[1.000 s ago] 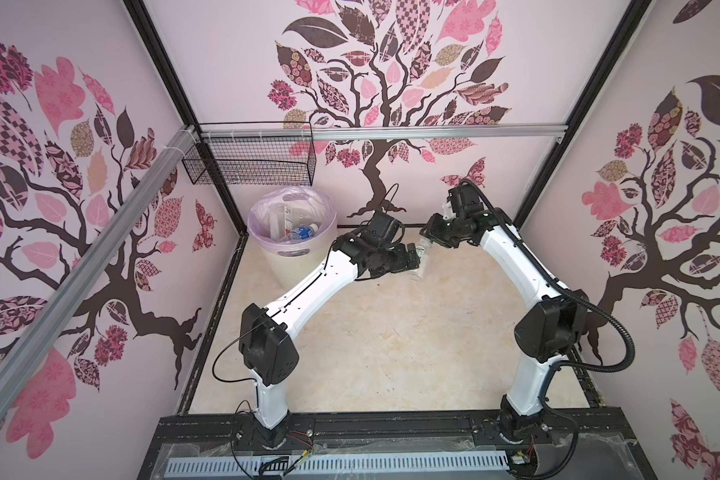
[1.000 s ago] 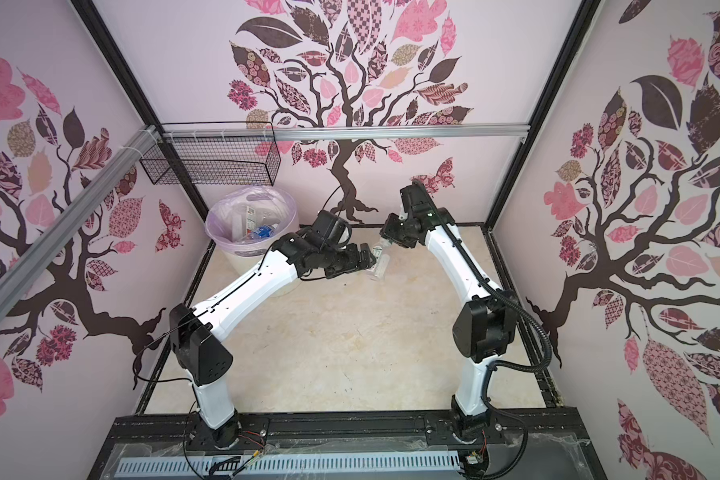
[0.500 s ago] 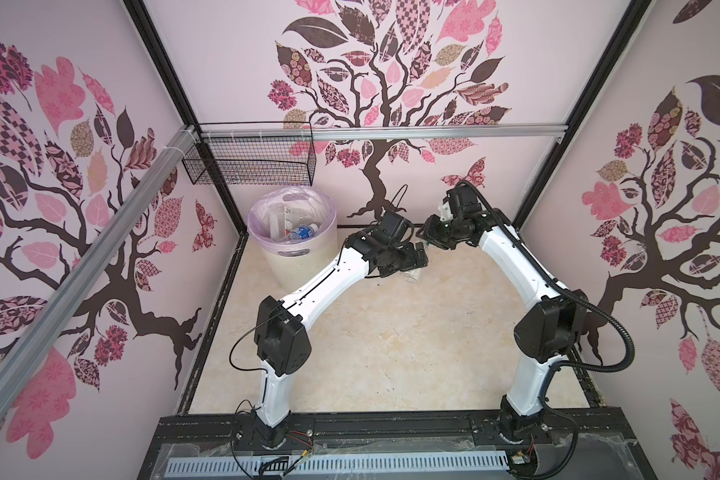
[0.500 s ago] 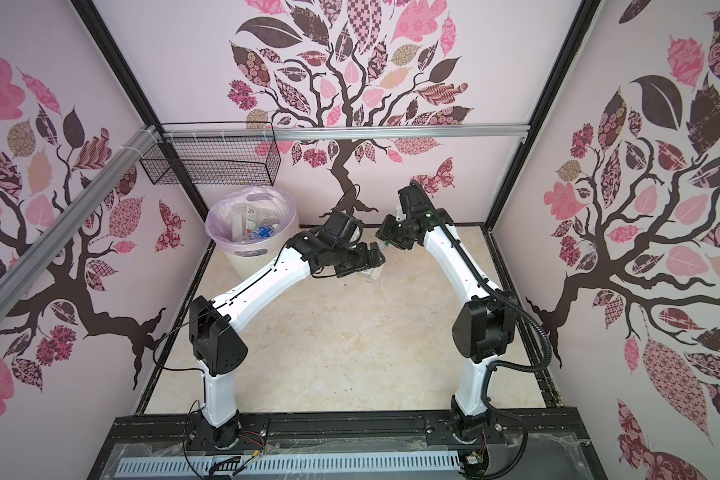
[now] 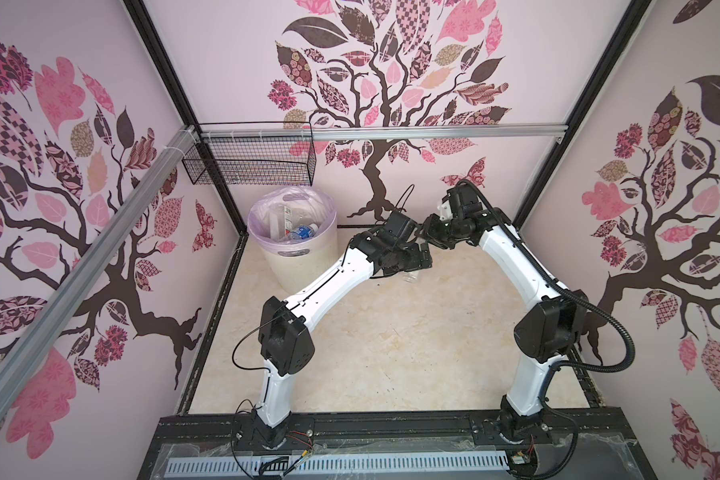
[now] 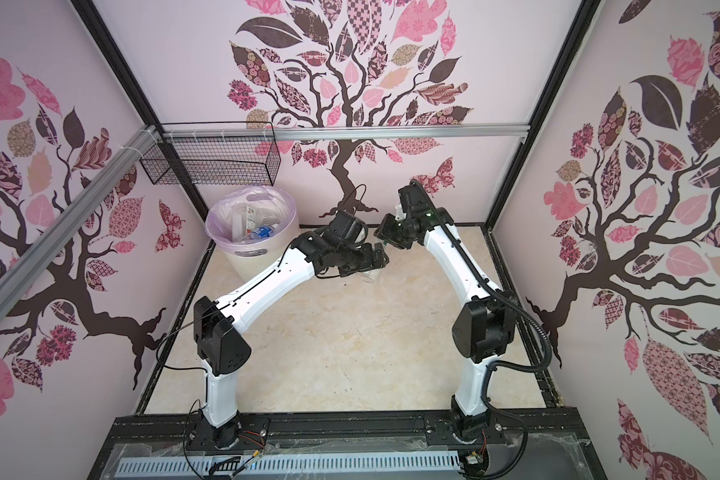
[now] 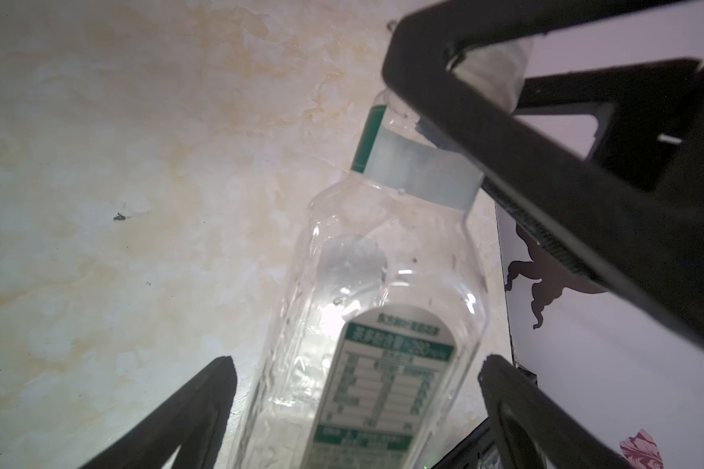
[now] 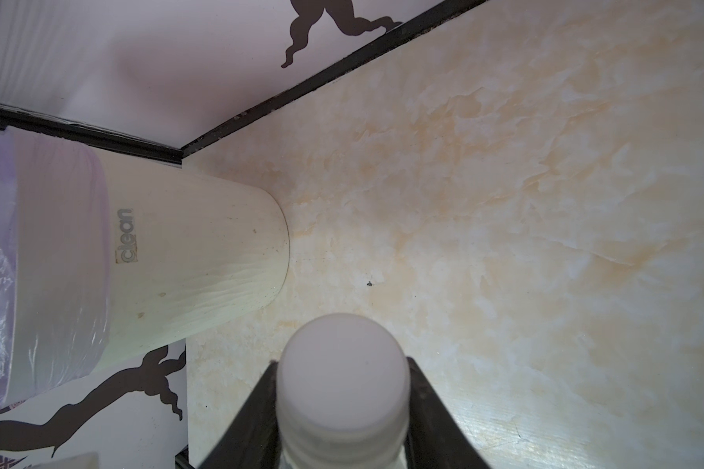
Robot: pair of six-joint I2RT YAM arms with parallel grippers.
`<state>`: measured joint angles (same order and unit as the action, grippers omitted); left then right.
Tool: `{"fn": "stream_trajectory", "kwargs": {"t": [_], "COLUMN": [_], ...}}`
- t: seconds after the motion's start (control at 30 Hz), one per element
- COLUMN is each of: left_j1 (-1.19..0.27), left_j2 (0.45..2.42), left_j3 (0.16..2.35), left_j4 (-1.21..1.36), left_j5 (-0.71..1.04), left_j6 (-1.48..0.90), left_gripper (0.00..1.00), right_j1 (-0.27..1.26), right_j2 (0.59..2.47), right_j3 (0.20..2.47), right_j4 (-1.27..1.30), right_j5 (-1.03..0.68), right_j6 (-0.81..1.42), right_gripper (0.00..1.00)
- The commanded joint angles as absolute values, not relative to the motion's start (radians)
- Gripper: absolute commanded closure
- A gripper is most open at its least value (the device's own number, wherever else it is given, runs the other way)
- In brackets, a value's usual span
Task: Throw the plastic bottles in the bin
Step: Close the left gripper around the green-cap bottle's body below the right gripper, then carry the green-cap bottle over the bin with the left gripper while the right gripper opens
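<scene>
- Right fingers (image 8: 423,414) clamp the white cap of a clear, green-labelled bottle (image 7: 383,284) near the back wall.
- Left fingers (image 7: 188,426) stand spread wide either side of its body.
- Cream bin (image 5: 308,266), back-left corner, holds other bottles (image 5: 302,232).

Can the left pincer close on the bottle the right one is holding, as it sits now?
Probably yes. The body of the clear bottle lies between the open fingers of the left pincer, nothing intervening; the right pincer grips only the white cap end, away from there.
</scene>
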<state>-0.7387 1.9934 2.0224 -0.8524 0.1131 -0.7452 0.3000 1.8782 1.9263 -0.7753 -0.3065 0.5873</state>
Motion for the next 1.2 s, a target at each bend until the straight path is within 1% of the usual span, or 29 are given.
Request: {"fn": "stream_trajectory", "kwargs": {"t": [0.0,0.2,0.37,0.43,0.57,0.6,0.63,0.73,0.8,0.9,0.97,1.0,1.1,1.17], "left_j1": [-0.747,-0.753,-0.752,-0.752,-0.753,-0.750,-0.748,-0.733,-0.716,-0.683,-0.656,-0.645,-0.613,-0.586], "left_j2": [2.014,2.030,2.029,2.029,2.013,2.007,1.999,1.968,1.940,1.892,1.860,1.849,1.826,1.825], "left_j3": [2.029,2.022,2.020,2.023,2.019,2.015,2.005,1.969,1.941,1.870,1.865,1.873,1.932,2.047], "left_j4": [-0.868,-0.874,-0.872,-0.871,-0.877,-0.877,-0.877,-0.876,-0.876,-0.884,-0.910,-0.924,-0.998,-1.084], "left_j5": [0.093,0.097,0.099,0.098,0.103,0.104,0.107,0.123,0.136,0.140,0.140,0.140,0.113,0.063], "left_j6": [-0.714,-0.706,-0.702,-0.703,-0.695,-0.694,-0.694,-0.698,-0.703,-0.705,-0.698,-0.692,-0.650,-0.608], "left_gripper": [0.04,0.17,0.35,0.41,0.49,0.49,0.50,0.50,0.50,0.51,0.50,0.51,0.50,0.50], "right_j1": [0.308,0.307,0.307,0.307,0.306,0.306,0.305,0.302,0.293,0.281,0.279,0.279,0.279,0.283], "right_j2": [1.862,1.862,1.859,1.859,1.859,1.858,1.858,1.857,1.854,1.844,1.838,1.836,1.822,1.809], "right_j3": [1.977,1.969,1.970,1.971,1.980,1.983,1.988,2.001,2.013,2.028,2.049,2.055,2.057,2.045], "right_j4": [-0.788,-0.783,-0.784,-0.784,-0.787,-0.787,-0.786,-0.786,-0.787,-0.785,-0.796,-0.799,-0.801,-0.791], "right_j5": [-0.334,-0.352,-0.354,-0.356,-0.353,-0.351,-0.346,-0.339,-0.346,-0.345,-0.329,-0.327,-0.328,-0.331], "right_j6": [0.608,0.617,0.614,0.615,0.612,0.611,0.613,0.619,0.629,0.637,0.629,0.625,0.625,0.629], "right_gripper": [0.69,0.69,0.69,0.67,0.58,0.54,0.47,0.40,0.28,0.15,0.04,0.01,0.00,0.01]}}
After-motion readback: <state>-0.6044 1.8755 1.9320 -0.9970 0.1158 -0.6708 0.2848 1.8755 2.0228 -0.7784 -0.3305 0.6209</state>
